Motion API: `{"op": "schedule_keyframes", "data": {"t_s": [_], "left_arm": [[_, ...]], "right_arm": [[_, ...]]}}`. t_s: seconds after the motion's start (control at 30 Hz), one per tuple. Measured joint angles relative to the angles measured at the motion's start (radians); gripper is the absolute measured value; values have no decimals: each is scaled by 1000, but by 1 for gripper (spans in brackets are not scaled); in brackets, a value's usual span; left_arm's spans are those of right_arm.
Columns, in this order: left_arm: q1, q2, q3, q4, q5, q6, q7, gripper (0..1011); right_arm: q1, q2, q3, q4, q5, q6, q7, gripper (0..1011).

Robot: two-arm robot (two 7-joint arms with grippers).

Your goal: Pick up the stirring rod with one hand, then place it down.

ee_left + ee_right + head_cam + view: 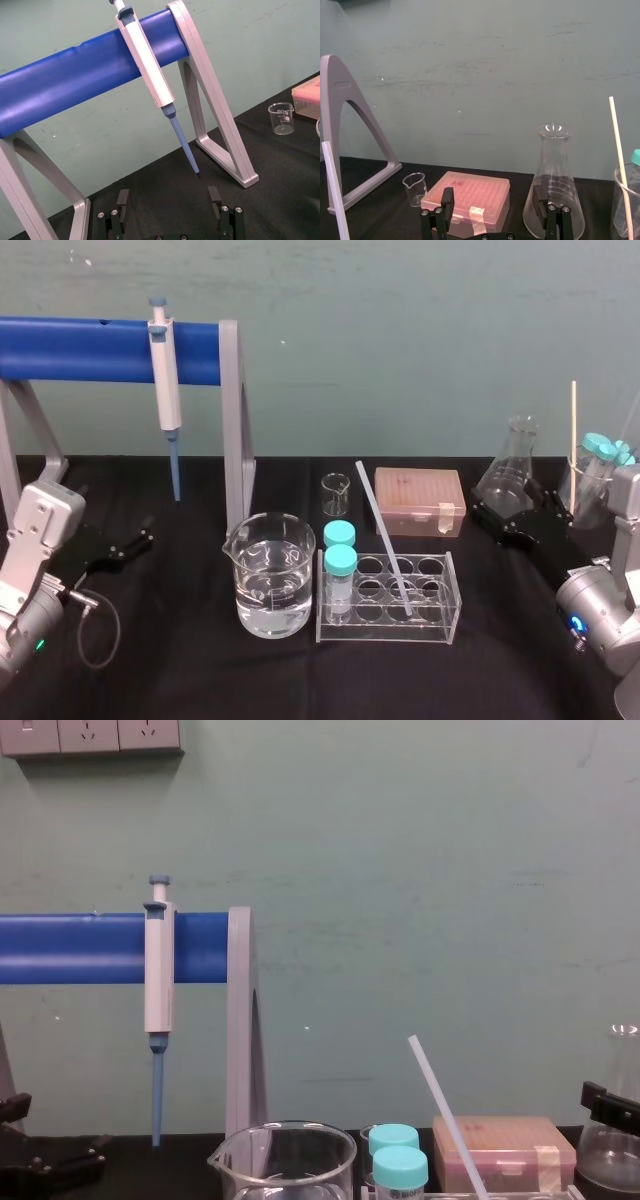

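The stirring rod (383, 540) leans tilted in the clear tube rack (440, 625), apparently footed in one well, while the left gripper (169, 204) and right gripper (493, 202) rest released, jaws spread, at opposite worktop (180, 665) edges.

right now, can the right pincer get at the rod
Probably yes: the rod leans in the rack with its top free; only the low pink box lies between it and the open right pincer.

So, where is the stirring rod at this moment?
In the head view, the stirring rod leans in the clear rack near the middle, right of two capped tubes and in front of the pink box.
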Motion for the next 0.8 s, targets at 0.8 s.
{"op": "schedule_keyframes", "data": {"t_s": [0.8], "left_arm": [[0, 0, 0, 0, 0, 0, 0, 1000]], "right_arm": [[0, 1, 0, -5, 3, -1, 1, 1003]]}}
